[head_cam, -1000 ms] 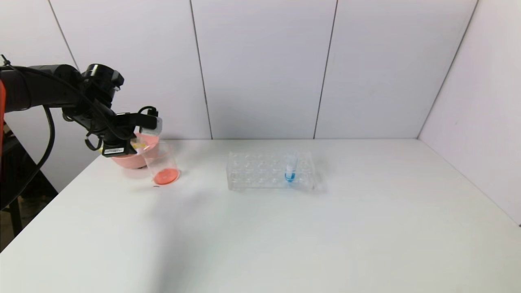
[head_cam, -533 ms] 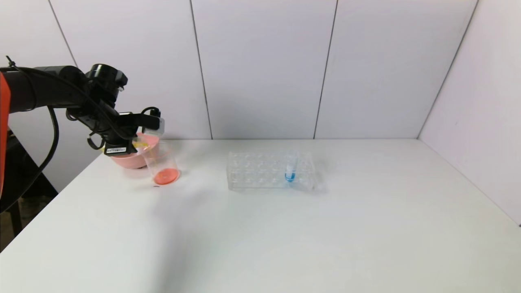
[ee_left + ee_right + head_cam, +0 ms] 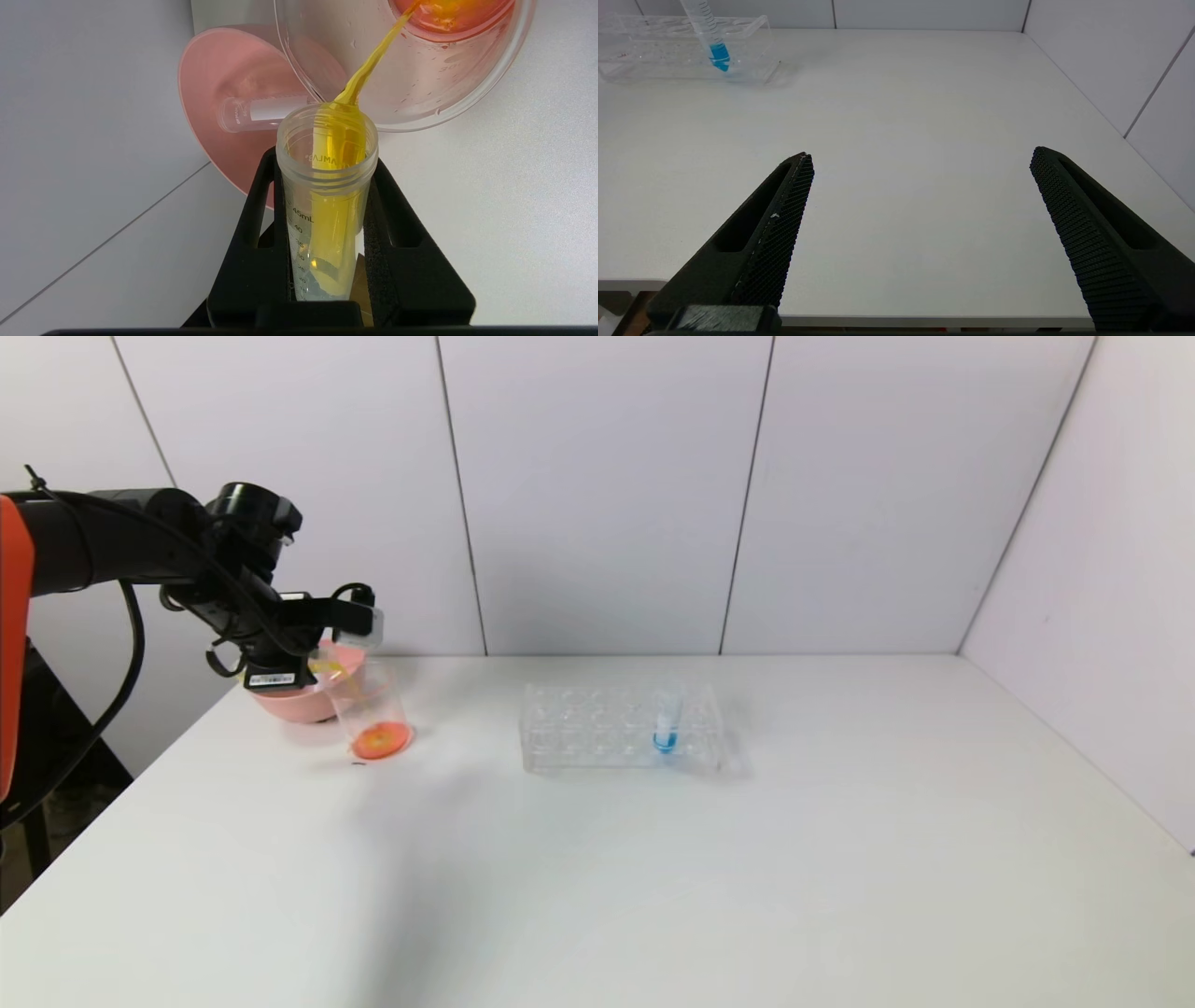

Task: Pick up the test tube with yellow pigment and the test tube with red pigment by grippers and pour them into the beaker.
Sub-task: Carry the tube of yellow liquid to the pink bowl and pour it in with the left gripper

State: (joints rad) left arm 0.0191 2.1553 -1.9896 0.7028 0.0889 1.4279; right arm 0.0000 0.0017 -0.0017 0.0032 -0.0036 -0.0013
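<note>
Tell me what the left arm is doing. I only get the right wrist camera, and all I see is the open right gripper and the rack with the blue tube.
Observer: The left gripper holds the test tube with yellow pigment tipped over the beaker; a yellow stream runs into it.
Operator: Anything in the beaker already?
Observer: Yes, orange-red liquid covers its bottom.
Operator: Where's the other tube?
Observer: A clear tube lies on its side in the pink bowl beside the beaker; it looks empty.
</note>
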